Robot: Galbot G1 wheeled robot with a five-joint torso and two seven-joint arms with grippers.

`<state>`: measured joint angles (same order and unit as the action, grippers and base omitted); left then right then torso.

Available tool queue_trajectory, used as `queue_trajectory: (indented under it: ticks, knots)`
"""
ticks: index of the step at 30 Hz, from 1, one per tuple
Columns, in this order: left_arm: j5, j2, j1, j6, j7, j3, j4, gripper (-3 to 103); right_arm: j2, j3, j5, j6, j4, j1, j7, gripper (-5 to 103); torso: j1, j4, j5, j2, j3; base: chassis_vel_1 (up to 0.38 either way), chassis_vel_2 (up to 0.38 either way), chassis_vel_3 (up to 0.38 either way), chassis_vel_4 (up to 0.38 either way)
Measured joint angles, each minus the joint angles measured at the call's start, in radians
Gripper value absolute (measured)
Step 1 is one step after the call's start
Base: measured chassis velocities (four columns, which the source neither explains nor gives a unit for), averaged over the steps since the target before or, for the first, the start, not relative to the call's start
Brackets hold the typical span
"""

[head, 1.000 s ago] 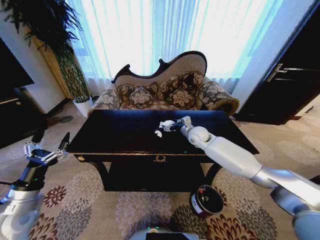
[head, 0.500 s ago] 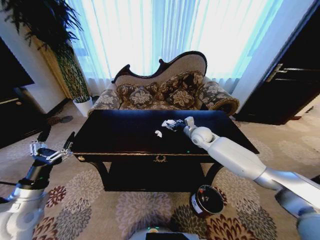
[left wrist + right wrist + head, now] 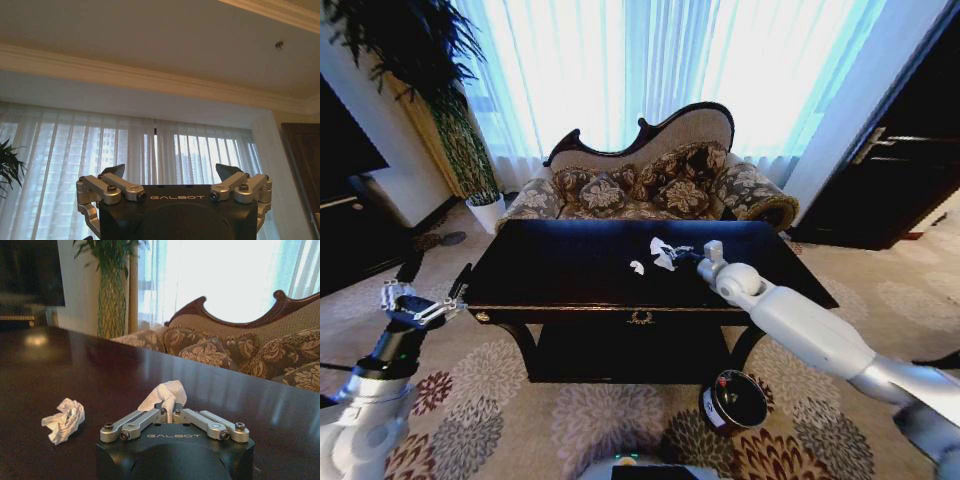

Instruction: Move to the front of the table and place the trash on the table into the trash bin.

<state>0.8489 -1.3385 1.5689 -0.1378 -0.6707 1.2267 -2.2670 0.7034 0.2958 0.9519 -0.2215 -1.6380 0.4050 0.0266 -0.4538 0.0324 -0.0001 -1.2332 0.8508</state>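
While the left pincer (image 3: 418,305) waits spread beside the table (image 3: 570,275), the right pincer (image 3: 169,416) pinches a paper ball (image 3: 164,395), ready for binning.

A home living room: patterned sofa (image 3: 650,185), sheer curtains (image 3: 620,70), potted plant (image 3: 450,110)

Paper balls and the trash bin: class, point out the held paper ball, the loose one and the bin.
held paper ball (image 3: 165,394), right wrist view, its crumpled top above the pincer
loose paper ball (image 3: 63,419), right wrist view, its middle, on the table
trash bin (image 3: 734,398), head view, its round rim
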Motion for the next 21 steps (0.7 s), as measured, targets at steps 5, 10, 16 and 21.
queue_trajectory:
  ticks: [5,10,16,21]
  knots:
    - [0.01,-0.002,0.007,0.0,0.001,0.004,-0.018,100,-0.049,-0.154,0.039,0.033,-0.055,0.124,0.031,0,0.0,0.0001,0.0,0.0,0.0,0.0,0.0,0.0,0.0]
    - [0.015,-0.013,0.007,0.007,0.009,-0.003,-0.051,100,-0.123,-0.283,0.055,0.046,-0.103,0.241,0.061,0,0.0,0.0002,-0.0001,0.0,0.0,0.0,0.0,0.0,0.0]
    - [0.025,-0.03,0.018,0.013,0.017,-0.007,-0.09,100,-0.2,-0.446,0.176,0.091,-0.181,0.464,0.156,0,0.0,0.0002,0.0004,0.0,0.0,0.0,0.0,0.0,0.0]
    - [0.036,-0.028,0.019,0.013,0.023,-0.002,-0.104,100,-0.206,-0.579,0.242,0.147,-0.215,0.615,0.272,0,0.0,0.0002,0.0002,0.0,0.0,0.0,0.0,0.0,0.0]
